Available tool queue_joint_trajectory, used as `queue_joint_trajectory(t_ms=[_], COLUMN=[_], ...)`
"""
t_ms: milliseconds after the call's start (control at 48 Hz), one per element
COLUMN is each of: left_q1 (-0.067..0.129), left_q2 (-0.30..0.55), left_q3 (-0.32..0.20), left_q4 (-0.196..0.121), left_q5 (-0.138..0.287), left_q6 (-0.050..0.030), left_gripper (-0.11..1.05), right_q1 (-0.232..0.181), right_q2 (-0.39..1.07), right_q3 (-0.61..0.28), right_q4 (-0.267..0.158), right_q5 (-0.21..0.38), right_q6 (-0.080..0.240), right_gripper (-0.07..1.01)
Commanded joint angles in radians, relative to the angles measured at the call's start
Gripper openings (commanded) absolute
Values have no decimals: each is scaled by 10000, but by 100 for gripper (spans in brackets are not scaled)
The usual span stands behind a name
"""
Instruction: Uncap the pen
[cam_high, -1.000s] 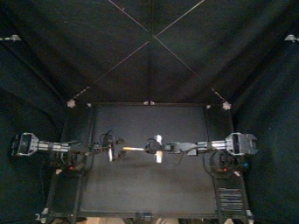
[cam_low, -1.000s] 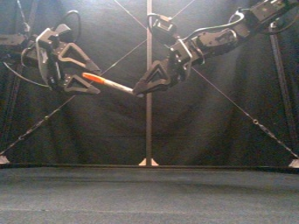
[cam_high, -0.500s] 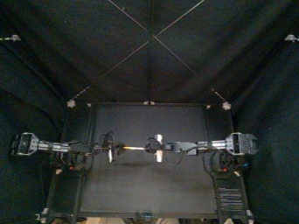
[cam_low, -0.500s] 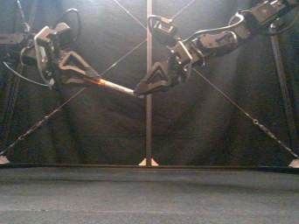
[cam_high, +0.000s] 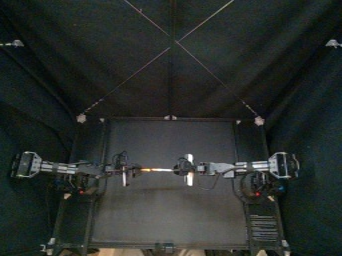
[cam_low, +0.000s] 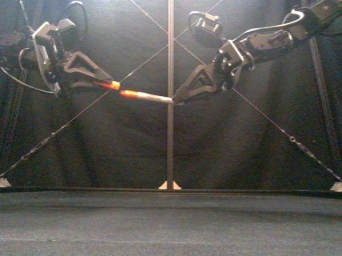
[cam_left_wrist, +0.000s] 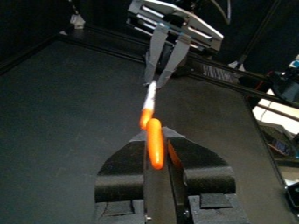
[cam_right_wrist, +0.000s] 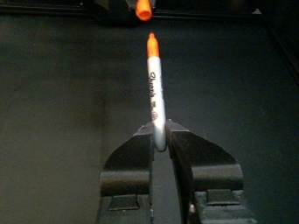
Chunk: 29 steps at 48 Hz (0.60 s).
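Cap (cam_left_wrist: 155, 149) now clear of pen (cam_right_wrist: 155, 87), joined half a second ago; uncapping looks done. Left jaws pinch cap, right jaws pinch pen, both held high above desk (cam_high: 171, 205).

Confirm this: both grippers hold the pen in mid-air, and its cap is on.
Not quite: the cap is off. The right wrist view shows a gap between it, in the left gripper, and the tip of the pen in the right gripper.
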Motion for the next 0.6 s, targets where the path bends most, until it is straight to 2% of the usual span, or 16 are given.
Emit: queue_joint_trajectory(t_ms=[21, 292, 604], left_q1=[-92, -123, -123], left_q2=[-215, -690, -1074], left_q3=[-123, 123, 430], left_q4=[107, 184, 184], left_q5=[-46, -46, -46], left_q6=[15, 15, 15], left_gripper=[45, 45, 45], right_q1=[-92, -169, -169], right_q2=[-690, -1258, -1565], right_q3=[230, 890, 1120], right_q4=[31, 15, 46], right_q5=[-261, -522, -568], right_q6=[-15, 0, 0], right_gripper=[46, 46, 46])
